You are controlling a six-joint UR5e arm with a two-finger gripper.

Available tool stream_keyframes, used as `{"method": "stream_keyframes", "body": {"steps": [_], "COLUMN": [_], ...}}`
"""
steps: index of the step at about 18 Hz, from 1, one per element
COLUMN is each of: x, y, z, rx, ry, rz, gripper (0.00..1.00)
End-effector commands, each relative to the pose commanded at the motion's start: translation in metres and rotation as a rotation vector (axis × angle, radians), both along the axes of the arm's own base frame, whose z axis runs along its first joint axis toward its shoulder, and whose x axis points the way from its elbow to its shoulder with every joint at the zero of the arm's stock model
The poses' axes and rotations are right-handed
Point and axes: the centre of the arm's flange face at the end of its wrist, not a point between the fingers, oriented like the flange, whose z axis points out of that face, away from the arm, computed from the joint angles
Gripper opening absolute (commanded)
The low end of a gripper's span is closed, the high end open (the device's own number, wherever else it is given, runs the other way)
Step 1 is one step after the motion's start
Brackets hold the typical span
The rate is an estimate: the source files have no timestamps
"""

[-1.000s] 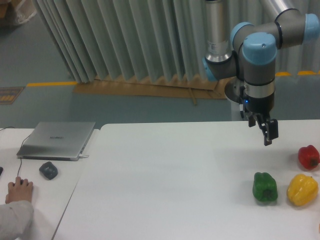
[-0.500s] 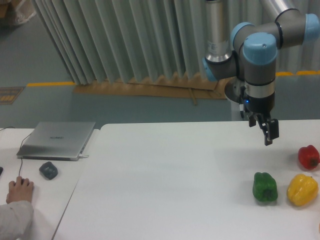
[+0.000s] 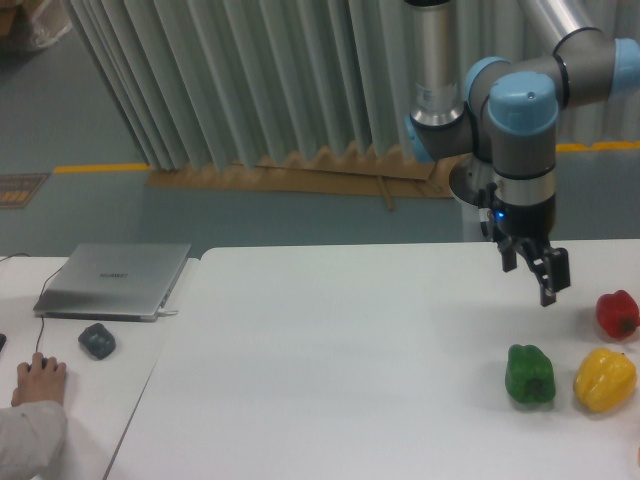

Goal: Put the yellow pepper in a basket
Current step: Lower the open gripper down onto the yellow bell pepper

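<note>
Since half a second ago my gripper (image 3: 551, 283) has shifted slightly right, holding and touching nothing; I cannot tell how far its fingers are apart. I see the yellow pepper (image 3: 604, 379) on the white table (image 3: 330, 370), just beside the green pepper (image 3: 530, 375), below the red pepper (image 3: 617, 314).

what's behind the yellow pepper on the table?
Behind the yellow pepper sits the red pepper, with bare white table between them. The pincer hangs above, empty. No basket is visible.
</note>
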Motion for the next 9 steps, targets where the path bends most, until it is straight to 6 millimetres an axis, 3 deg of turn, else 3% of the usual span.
{"method": "stream_keyframes", "body": {"steps": [2, 8, 9], "x": [-0.017, -0.034, -0.037], "y": [-0.002, 0.007, 0.009], "z": [-0.017, -0.064, -0.063], "rx": [-0.024, -0.111, -0.109], "ry": [-0.016, -0.038, -0.035], "rz": [0.021, 0.099, 0.096], "gripper": [1.0, 1.0, 1.0]}}
